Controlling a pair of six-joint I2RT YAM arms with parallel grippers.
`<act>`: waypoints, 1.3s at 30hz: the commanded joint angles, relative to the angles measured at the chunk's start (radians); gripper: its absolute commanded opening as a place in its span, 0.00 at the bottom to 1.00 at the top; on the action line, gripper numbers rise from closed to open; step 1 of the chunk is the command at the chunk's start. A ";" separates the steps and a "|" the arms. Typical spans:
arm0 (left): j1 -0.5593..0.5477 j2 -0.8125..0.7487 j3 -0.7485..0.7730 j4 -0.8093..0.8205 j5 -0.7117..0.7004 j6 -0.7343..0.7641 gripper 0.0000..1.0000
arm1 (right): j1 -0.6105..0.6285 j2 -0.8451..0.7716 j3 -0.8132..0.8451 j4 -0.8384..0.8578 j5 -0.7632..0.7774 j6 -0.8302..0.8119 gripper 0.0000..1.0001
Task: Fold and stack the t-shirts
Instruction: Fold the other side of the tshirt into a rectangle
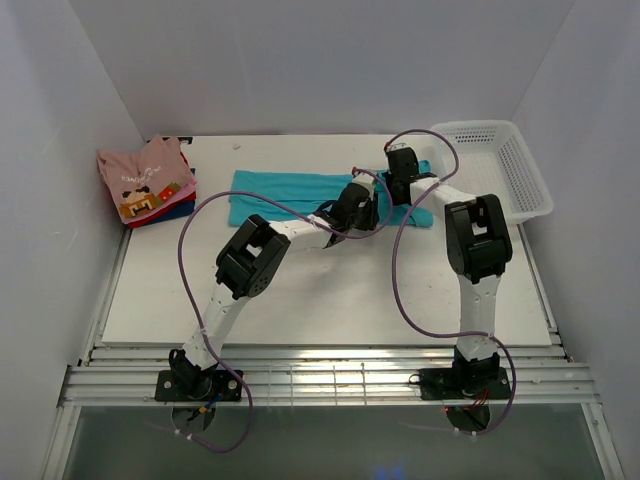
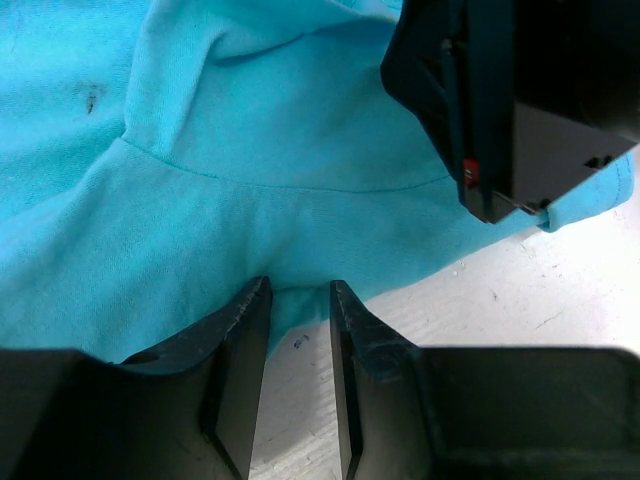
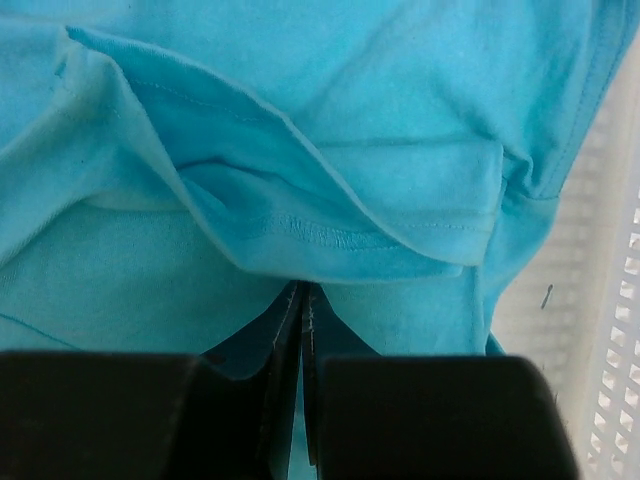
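A teal t-shirt (image 1: 285,192) lies spread across the back middle of the table, with both grippers at its right end. My left gripper (image 1: 368,198) (image 2: 297,290) is open and low over the table. The shirt's near edge (image 2: 290,300) lies just between its fingertips, unpinched. My right gripper (image 1: 402,178) (image 3: 303,290) is shut on a raised fold of the teal t-shirt (image 3: 330,235). Its black body (image 2: 520,100) shows close by in the left wrist view. Folded t-shirts are stacked at the back left, a pink one with a block graphic (image 1: 145,180) on top.
A white mesh basket (image 1: 520,175) (image 3: 615,400) stands at the back right, close beside the right gripper. White walls close in the table on the left, back and right. Purple cables loop over both arms.
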 commanded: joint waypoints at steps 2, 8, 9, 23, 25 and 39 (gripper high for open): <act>0.000 -0.026 -0.040 0.009 -0.011 -0.004 0.40 | 0.000 0.029 0.079 0.018 0.024 0.003 0.08; 0.002 -0.085 -0.163 0.050 -0.017 -0.019 0.39 | -0.006 0.063 0.130 0.018 0.055 -0.011 0.08; 0.002 -0.092 -0.186 0.054 -0.015 -0.027 0.39 | -0.008 0.068 0.145 0.017 0.059 -0.016 0.08; -0.013 -0.146 -0.356 0.127 0.014 -0.088 0.37 | -0.023 0.166 0.277 0.037 0.139 -0.039 0.08; -0.017 -0.149 -0.367 0.136 0.018 -0.095 0.37 | -0.023 0.169 0.282 0.055 0.160 -0.039 0.08; -0.032 -0.298 -0.155 0.147 0.009 0.059 0.52 | 0.009 -0.414 -0.066 0.129 0.130 -0.021 0.16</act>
